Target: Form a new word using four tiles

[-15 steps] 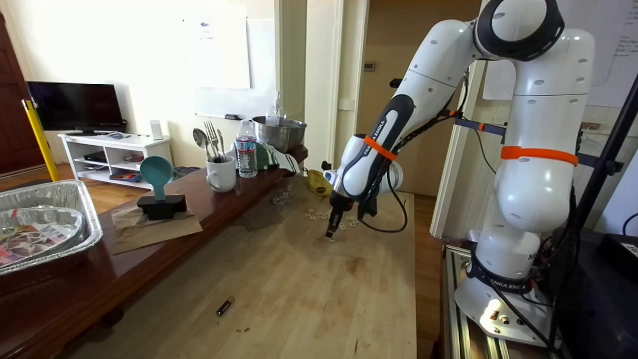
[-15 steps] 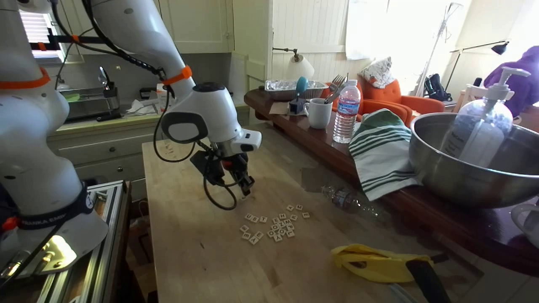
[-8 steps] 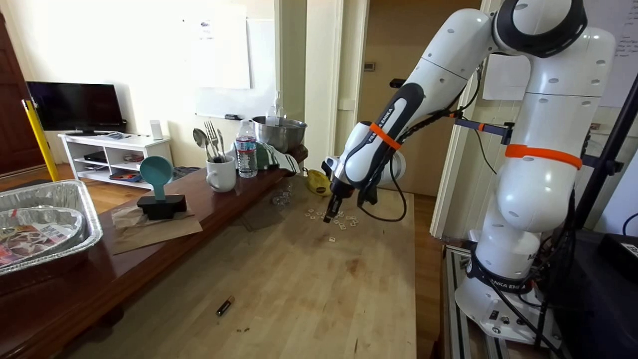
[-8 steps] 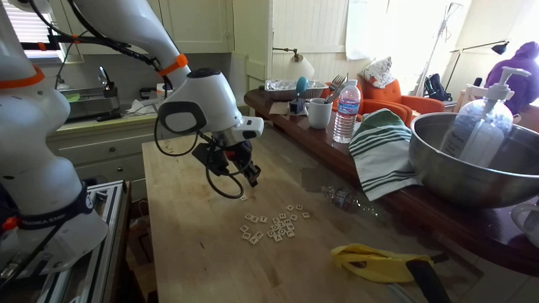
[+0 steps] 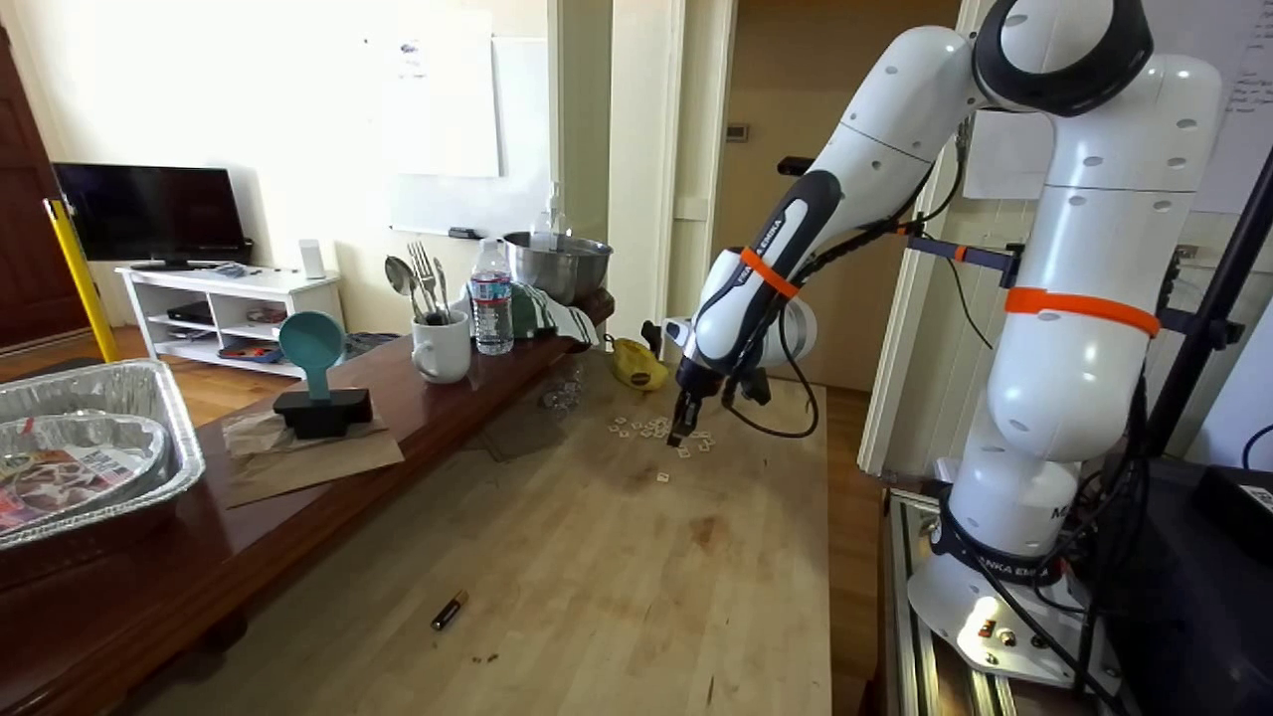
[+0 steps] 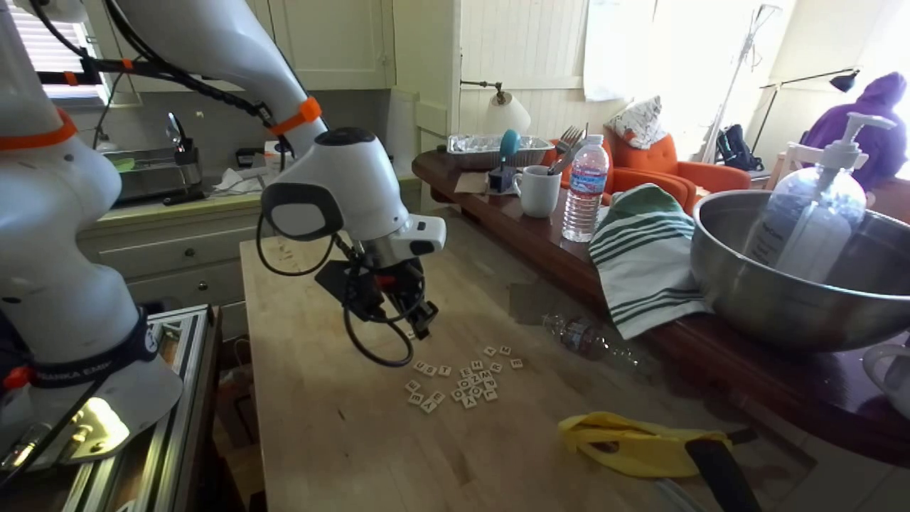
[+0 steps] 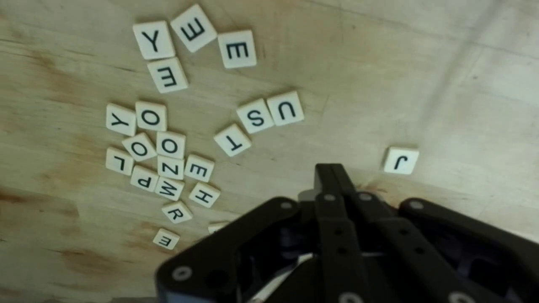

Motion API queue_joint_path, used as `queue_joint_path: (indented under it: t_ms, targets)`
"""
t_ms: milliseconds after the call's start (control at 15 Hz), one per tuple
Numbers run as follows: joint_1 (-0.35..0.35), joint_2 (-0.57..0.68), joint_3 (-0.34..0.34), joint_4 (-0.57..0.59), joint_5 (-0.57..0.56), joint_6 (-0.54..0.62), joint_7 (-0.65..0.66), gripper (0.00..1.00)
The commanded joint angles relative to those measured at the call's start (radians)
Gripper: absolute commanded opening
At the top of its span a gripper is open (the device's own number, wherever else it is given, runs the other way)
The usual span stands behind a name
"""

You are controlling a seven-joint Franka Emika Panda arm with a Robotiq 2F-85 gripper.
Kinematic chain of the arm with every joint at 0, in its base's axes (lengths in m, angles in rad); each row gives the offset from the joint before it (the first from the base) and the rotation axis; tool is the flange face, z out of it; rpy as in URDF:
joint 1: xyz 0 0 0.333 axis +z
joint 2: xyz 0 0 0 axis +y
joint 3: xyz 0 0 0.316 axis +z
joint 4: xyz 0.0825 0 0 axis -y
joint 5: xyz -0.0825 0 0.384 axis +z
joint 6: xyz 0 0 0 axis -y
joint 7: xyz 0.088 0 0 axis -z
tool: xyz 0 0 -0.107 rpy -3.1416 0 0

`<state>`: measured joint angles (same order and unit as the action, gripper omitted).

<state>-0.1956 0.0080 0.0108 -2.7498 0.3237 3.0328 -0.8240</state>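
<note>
My gripper [image 7: 330,167] is shut with nothing between its fingertips, in the wrist view. It hangs over the table, above the tiles' level, in both exterior views [image 5: 677,440] [image 6: 421,331]. White letter tiles lie face up on the wood. A J tile [image 7: 401,160] lies alone right of the fingertips; it also shows in an exterior view [image 5: 663,477]. U [image 7: 286,108] and S [image 7: 255,115] sit side by side, with T [image 7: 232,140] tilted by S; a gap separates U from J. My gripper body partly covers one tile [image 7: 217,227].
More tiles lie to the left, among them Y [image 7: 154,40], O [image 7: 170,145], H [image 7: 204,195] and several E tiles. An empty plastic bottle [image 6: 577,334], a yellow pouch [image 6: 625,444] and a battery [image 5: 450,610] lie on the table. A raised counter [image 5: 477,403] runs alongside.
One second ago my fingertips were down at the J tile. They rose away from it, then shifted toward the robot base side and dipped slightly. The J tile stays on the table.
</note>
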Motion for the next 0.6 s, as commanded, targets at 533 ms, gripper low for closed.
queue_joint_path:
  t_ms: [533]
  targets:
    - [-0.041, 0.047, -0.037, -0.002, 0.021, -0.007, -0.164, 0.00]
